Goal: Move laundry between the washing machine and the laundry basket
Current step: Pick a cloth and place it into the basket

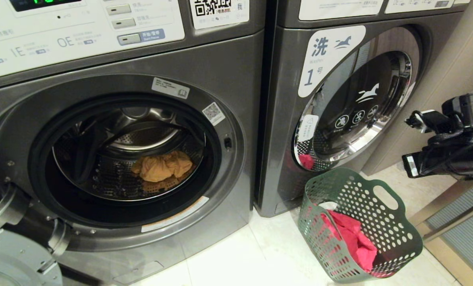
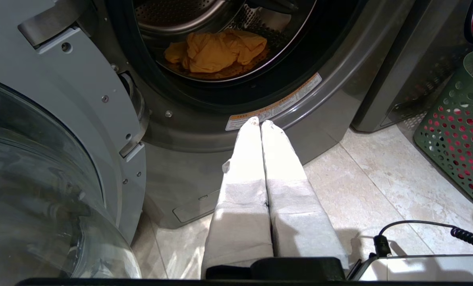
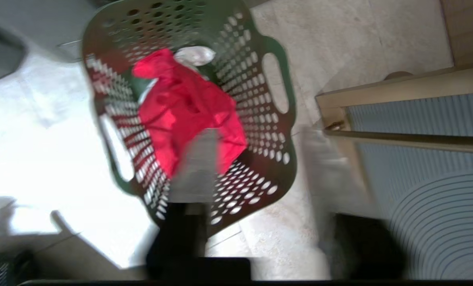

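Observation:
The washing machine (image 1: 228,79) on the left stands open, and a mustard garment (image 1: 163,167) (image 2: 216,51) lies crumpled in its drum. The green laundry basket (image 1: 379,222) (image 3: 260,99) sits on the floor to the right, holding a red-pink garment (image 1: 351,238) (image 3: 184,111) with a bit of white cloth (image 1: 328,205) (image 3: 194,55) behind it. My right gripper (image 3: 262,135) hovers above the basket's near rim, open and empty. My right arm (image 1: 454,139) shows at the right edge. My left gripper (image 2: 260,121) is shut and empty, low before the machine's front.
A like machine labelled 1 (image 1: 355,107) stands closed behind the basket. The open machine's glass door (image 2: 41,178) swings out at the left. A wood-framed ribbed panel (image 3: 419,131) lies right of the basket. Pale tile floor (image 1: 260,254) runs between machines and basket.

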